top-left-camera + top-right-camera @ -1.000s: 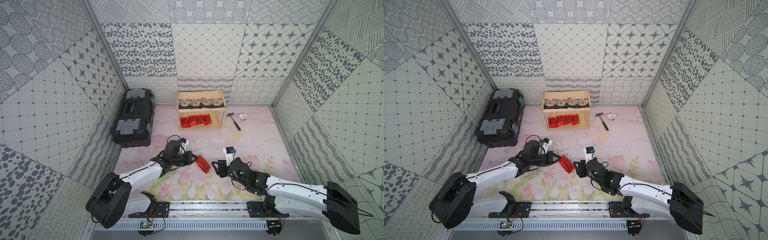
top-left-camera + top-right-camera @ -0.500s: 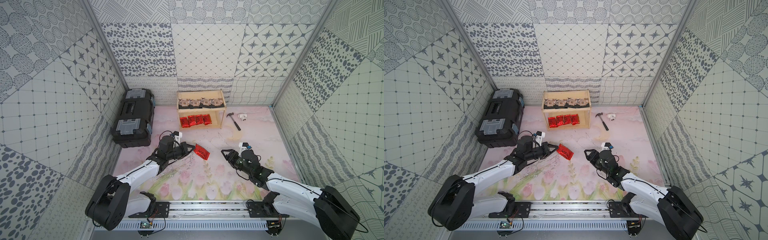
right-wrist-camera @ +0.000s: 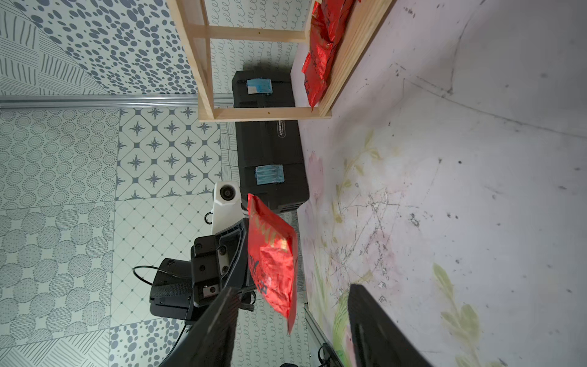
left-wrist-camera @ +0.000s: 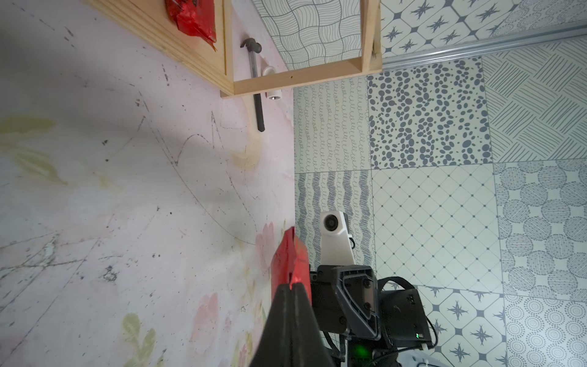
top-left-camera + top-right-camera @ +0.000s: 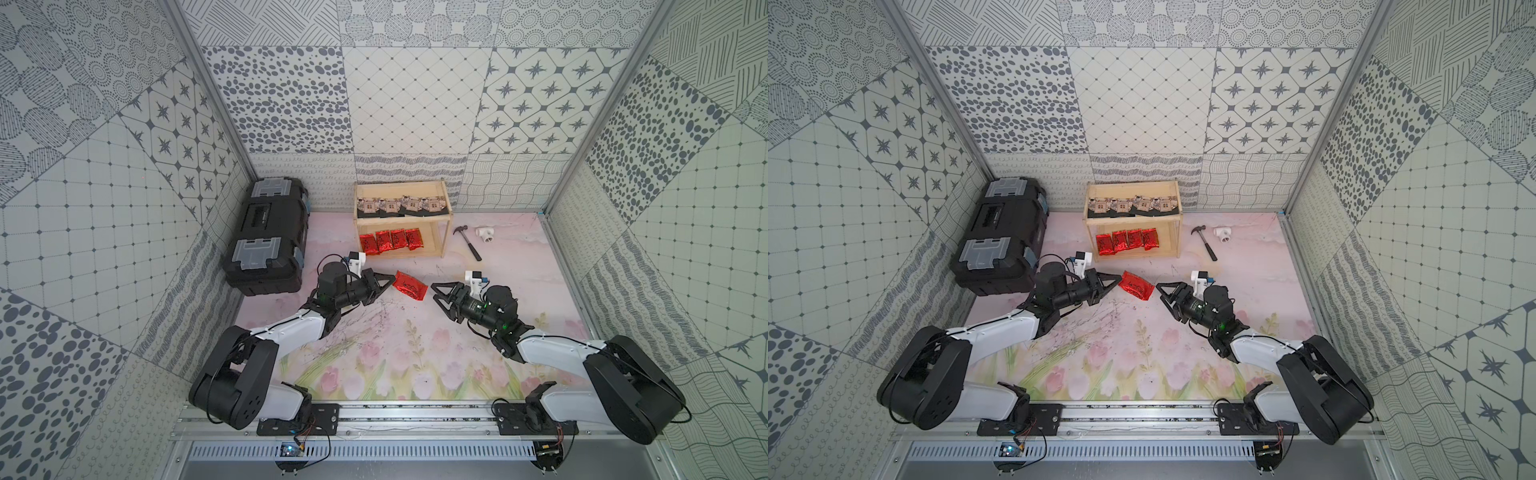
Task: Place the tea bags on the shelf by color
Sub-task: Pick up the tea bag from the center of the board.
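One red tea bag (image 5: pixel 410 285) is still waiting to go on the shelf (image 5: pixel 399 220). It is hanging clear of the counter (image 5: pixel 415 340), pinched by one end in the left pincer (image 5: pixel 391 278), whose jaws are pressing fully together on the foil. Over the last second the left arm has been carrying this packet away from the counter's near edge, so it is now sitting closer to the lower tier. Meanwhile the right pincer (image 5: pixel 437 296) is standing open and empty, having swung out to the right and turned back in. It is now pointing at the packet's free end, just beside it, with no contact evident. Four red packets (image 5: pixel 390 240) are lying in a row on the lower board and four black packets (image 5: pixel 402 205) on the upper. Judgement: the sort is nearing completion, this being the only loose bag in view. The remaining move is sliding it in beside the reds, where some space is showing at the right end. Risk: the floppy foil catching on the front lip.
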`<state>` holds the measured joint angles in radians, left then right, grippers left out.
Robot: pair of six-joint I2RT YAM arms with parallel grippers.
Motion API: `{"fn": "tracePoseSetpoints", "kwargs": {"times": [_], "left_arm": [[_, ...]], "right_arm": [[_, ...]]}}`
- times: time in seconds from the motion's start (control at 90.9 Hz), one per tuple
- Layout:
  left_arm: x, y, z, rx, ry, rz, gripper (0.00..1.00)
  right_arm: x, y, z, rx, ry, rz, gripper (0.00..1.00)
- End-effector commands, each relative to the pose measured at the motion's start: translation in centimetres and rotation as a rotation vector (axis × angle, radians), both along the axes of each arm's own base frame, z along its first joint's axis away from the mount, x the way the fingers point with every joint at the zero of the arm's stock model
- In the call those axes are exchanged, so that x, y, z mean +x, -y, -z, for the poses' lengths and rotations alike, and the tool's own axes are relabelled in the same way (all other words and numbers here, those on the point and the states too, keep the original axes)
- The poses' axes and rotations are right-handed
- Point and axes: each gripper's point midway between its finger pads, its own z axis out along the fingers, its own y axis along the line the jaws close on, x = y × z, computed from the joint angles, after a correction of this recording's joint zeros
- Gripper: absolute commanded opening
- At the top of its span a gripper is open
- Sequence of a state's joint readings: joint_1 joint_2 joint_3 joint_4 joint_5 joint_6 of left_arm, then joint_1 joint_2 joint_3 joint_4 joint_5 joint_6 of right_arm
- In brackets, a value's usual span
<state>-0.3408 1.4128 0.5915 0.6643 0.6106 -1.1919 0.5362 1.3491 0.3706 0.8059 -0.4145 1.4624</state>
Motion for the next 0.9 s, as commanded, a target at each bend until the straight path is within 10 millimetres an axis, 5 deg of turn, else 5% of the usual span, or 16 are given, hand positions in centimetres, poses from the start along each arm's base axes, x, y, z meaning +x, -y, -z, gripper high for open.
{"fn": "tracePoseSetpoints", "kwargs": {"times": [0.0, 0.264, 0.66, 0.891], "left_arm": [[-0.1, 0.5, -4.2, -0.106, 0.108, 0.042, 0.00], [-0.4, 0.6, -4.9, -0.136, 0.121, 0.051, 0.00], [-0.6, 0.6, -6.0, -0.160, 0.139, 0.060, 0.00], [-0.6, 0.6, -6.1, -0.156, 0.137, 0.060, 0.00]], "right_arm": [[-0.5, -1.0, -3.5, 0.110, 0.108, -0.079, 0.52], [0.1, -1.4, -4.8, 0.129, 0.134, -0.096, 0.38], [0.2, -2.4, -6.3, 0.136, 0.149, -0.141, 0.31], [-0.1, -2.1, -6.7, 0.138, 0.160, -0.134, 0.14]]}}
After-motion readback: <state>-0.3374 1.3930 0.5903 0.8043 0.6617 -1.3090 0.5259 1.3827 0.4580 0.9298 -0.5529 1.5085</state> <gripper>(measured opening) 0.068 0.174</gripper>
